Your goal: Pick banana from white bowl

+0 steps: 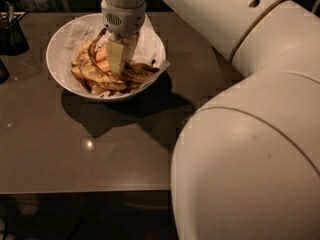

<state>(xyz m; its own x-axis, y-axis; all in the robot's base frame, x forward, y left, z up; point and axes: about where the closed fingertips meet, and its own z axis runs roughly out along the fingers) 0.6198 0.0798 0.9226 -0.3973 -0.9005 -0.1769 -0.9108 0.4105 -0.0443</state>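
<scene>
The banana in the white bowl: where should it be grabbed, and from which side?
Probably around the middle of the banana, coming from straight above: it lies flat on its side, and the raised wall of the white bowl blocks a sideways approach. The gripper hangs from above, down inside the bowl.

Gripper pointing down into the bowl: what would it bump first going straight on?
The gripper would meet the bananas in the white bowl first; it looks very close, though depth is unclear.

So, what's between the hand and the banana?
Nothing visible: in the camera view the hand is down in the white bowl, against the banana.
</scene>
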